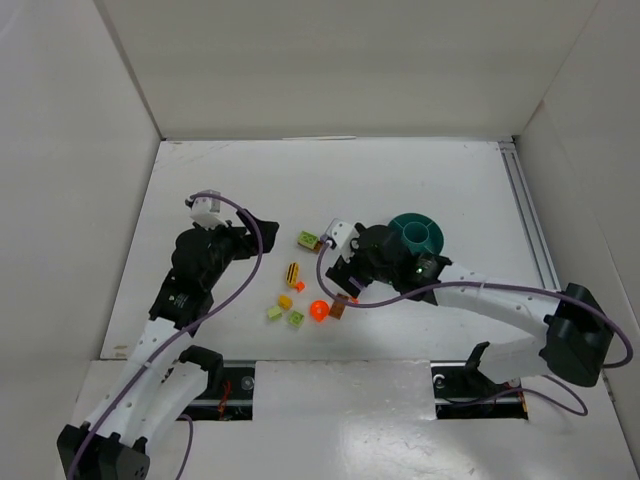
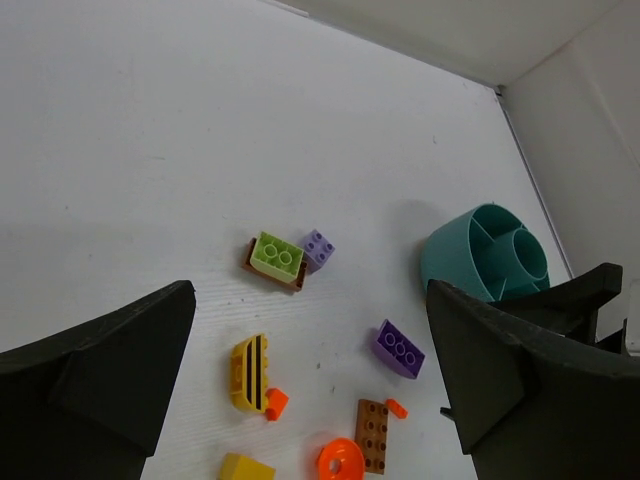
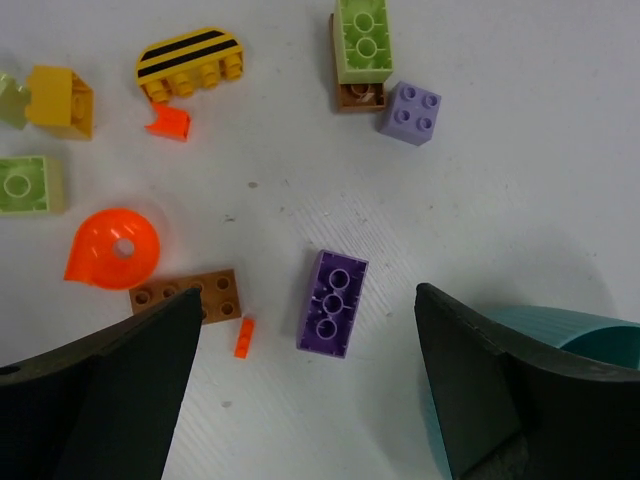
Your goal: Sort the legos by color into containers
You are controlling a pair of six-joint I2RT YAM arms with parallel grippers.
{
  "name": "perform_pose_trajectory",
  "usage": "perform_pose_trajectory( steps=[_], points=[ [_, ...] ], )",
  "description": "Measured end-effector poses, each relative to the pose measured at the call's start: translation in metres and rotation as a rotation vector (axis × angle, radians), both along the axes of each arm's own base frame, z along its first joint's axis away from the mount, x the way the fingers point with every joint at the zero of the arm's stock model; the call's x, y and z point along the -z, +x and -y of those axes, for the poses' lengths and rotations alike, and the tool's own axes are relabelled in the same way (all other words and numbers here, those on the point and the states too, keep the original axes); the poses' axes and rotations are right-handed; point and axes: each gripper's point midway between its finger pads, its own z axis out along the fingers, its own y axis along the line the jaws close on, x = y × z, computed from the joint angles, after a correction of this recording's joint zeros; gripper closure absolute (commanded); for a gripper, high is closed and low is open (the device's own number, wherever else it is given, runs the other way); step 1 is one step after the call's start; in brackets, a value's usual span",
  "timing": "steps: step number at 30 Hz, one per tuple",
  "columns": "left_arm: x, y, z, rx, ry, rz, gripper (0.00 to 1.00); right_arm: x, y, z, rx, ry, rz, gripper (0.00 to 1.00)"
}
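**Hazards at the purple-brick pick**

Tool state. In the right wrist view, the right gripper [image 3: 305, 310] hangs with its jaws spread wide and nothing held, straddling the dark purple brick [image 3: 332, 303]. The left gripper [image 2: 310, 300] is equally wide and empty. In the overhead view it sits above the table at 10 o'clock of the pile.

Task items. The legos [image 1: 319, 311] lie loose on the table. The teal bowl [image 1: 418, 232] stands at 2 o'clock of them, and the compartments we can see hold no brick.

Hazards, as we judge them:
1. The brown plate [image 3: 190, 296] and a tiny orange piece [image 3: 243, 338] lie at 9 o'clock of the purple brick, just beside one finger. A descent could land on them, or a closing jaw could sweep them into the grip.
2. The bowl wall sits just beside the other finger, at 4 o'clock. Contact could push the bowl, which looks light.
3. The brick lies slightly skewed to the jaws, so it could twist or pop out on closing.
4. The two wrists are near each other, and simultaneous reaches risk a clash.

Surface and room. The table [image 1: 450, 180] is white with fine ridges, and we expect bricks to slide readily on it. White walls [image 1: 330, 60] enclose three sides. A rail [image 1: 530, 220] runs along the 3 o'clock edge.
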Motion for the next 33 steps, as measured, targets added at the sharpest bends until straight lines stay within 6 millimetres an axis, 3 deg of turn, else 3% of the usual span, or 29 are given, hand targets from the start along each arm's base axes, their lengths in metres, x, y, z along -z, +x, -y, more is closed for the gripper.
perform_pose_trajectory(
  steps=[4,7,11,14,23,33],
  points=[
    [0.01,0.002,0.004,0.021,0.003,-0.015,0.0,0.016,0.004,-0.007,0.029,-0.012,-0.019,0.19],
    [0.015,0.003,0.007,0.037,0.003,-0.008,0.0,0.045,0.009,-0.009,0.059,-0.064,-0.066,0.26],
    [0.025,0.001,0.012,0.069,0.004,-0.01,0.0,0.086,0.011,-0.005,0.121,-0.143,-0.134,0.27],
    [0.03,0.001,0.014,0.08,0.005,-0.013,0.0,0.102,0.016,-0.001,0.178,-0.179,-0.149,0.27],
    [0.04,0.003,0.016,0.091,0.019,-0.027,0.0,0.1,0.03,-0.002,0.262,-0.172,-0.128,0.3],
    [0.043,0.003,0.017,0.104,0.034,-0.025,0.0,0.098,0.046,0.014,0.329,-0.158,-0.134,0.32]
  ],
)
